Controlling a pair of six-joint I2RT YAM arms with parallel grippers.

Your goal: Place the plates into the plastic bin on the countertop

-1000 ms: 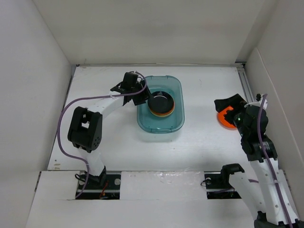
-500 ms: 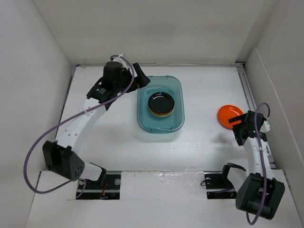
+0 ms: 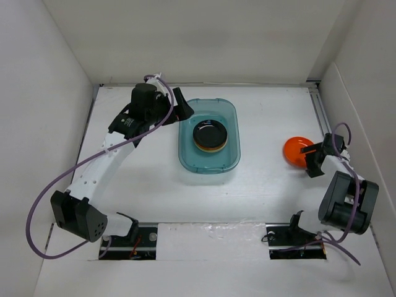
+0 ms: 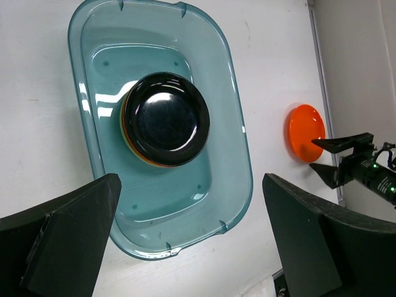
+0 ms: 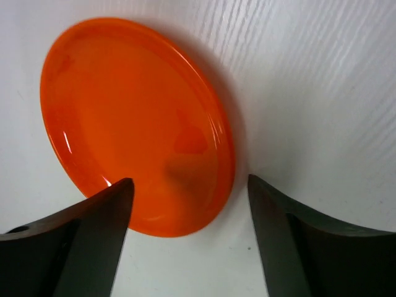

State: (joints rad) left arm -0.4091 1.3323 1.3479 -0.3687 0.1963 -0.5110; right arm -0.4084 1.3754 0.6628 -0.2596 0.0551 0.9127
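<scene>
The teal plastic bin (image 3: 230,162) stands mid-countertop and holds a stack of plates with a glossy black plate (image 3: 209,134) on top and orange edges under it. My left gripper (image 3: 184,104) is open and empty, just beyond the bin's back left corner. In the left wrist view the bin (image 4: 239,130) and black plate (image 4: 166,117) lie between my open fingers. One orange plate (image 3: 294,149) lies on the white countertop (image 3: 266,117) at the right. My right gripper (image 3: 310,159) is open at its right edge. In the right wrist view the jaws straddle the near rim of the orange plate (image 5: 130,117).
White walls enclose the countertop on three sides. A rail (image 3: 323,114) runs along the right edge, close behind the right gripper. The orange plate (image 4: 304,131) and right gripper (image 4: 328,157) also show in the left wrist view.
My left gripper has drawn back from above the bin to its back left corner, leaving the black plate on the stack. My right arm has folded down and brought its open gripper to the orange plate's edge.
</scene>
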